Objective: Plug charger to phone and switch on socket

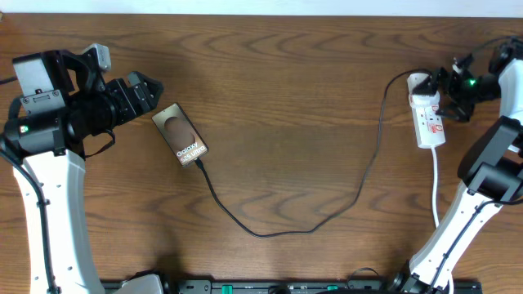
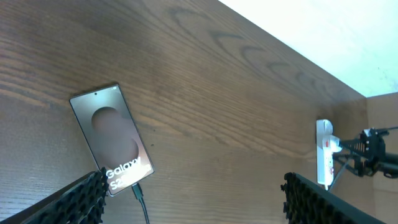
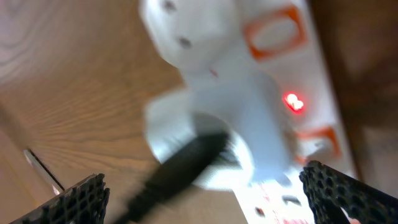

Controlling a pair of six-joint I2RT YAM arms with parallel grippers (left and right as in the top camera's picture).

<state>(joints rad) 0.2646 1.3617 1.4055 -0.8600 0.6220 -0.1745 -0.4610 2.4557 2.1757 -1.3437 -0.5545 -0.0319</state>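
The phone [image 1: 180, 135] lies flat and slightly askew on the left of the tabletop [image 1: 286, 65], face up. The charger cable [image 1: 261, 234] has its slim tip [image 2: 136, 190] seated in the phone's lower edge. From there it loops across the wood and climbs to the round white plug [image 3: 165, 124] at the far end of the socket [image 1: 429, 118], which sits at the right, well apart from the phone. A red light [image 3: 293, 102] glows on the socket, so the switch looks to be on and the job near its end.

The right tool [image 1: 446, 91] hangs open right at the socket's plug end; whether it touches cannot be told. The left tool [image 1: 157, 91] is open too, holding nothing, high above the table and well clear of the phone.

The risks lie in backing away. A finger of the right tool could brush the switch off again or shove the light socket along. It could also snag the black cable, and a tug there would pull the tip out of the phone. The left tool, swinging low, could nudge the phone and strain the same joint.
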